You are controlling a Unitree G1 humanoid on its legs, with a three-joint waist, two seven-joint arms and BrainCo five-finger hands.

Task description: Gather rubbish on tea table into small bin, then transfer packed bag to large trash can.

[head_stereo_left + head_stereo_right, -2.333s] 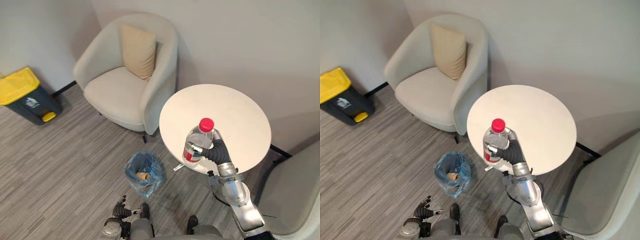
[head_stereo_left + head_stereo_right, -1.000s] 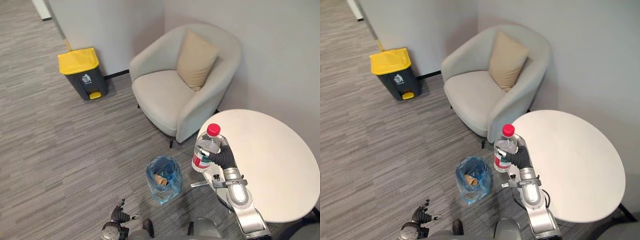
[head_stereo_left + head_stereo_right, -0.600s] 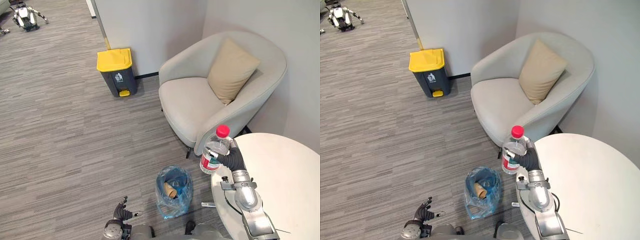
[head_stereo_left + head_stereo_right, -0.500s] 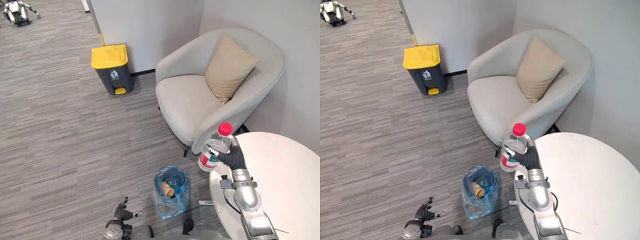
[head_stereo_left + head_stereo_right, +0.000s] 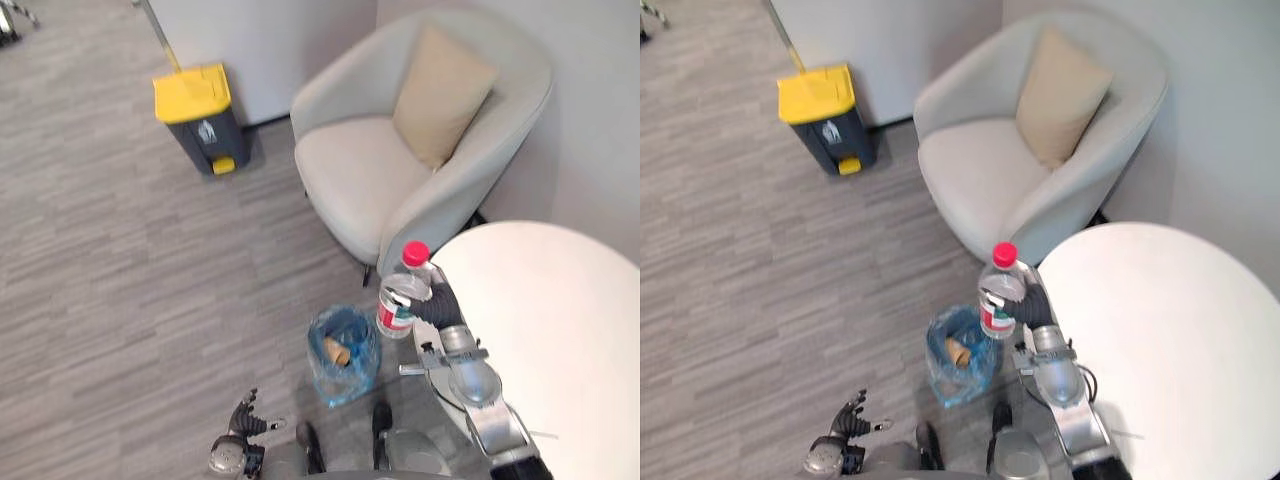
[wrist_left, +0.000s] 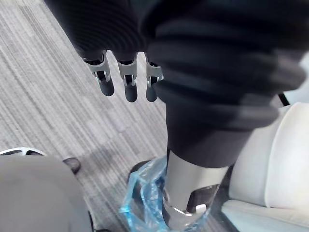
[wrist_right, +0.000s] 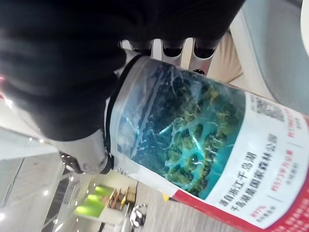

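While my right fingers (image 7: 175,50) grip the bottle (image 5: 397,300) fully wrapped, it hangs just off the bench (image 5: 560,320) at its 9 o'clock edge, with the small bin (image 5: 345,388) on the floor at the bottle's 7 o'clock. Drop, bagging and haul to the large trash can (image 5: 198,118) are all pending. Left fingers (image 6: 126,84) are slack and empty. Bench is cut off at 3 o'clock; can't identify the brown item in the bin.

At right, counter (image 5: 560,320). Behind its left edge, armchair (image 5: 365,180), cushion (image 5: 440,95) against backrest. Far left by wall, large trash can (image 5: 195,115). On floor just left of counter, before armchair, small bin (image 5: 350,385), cup (image 5: 335,350) inside. Over counter's left edge, bottle (image 5: 400,292) held in right robot hand (image 5: 438,306). Low left, left robot hand (image 5: 243,425).
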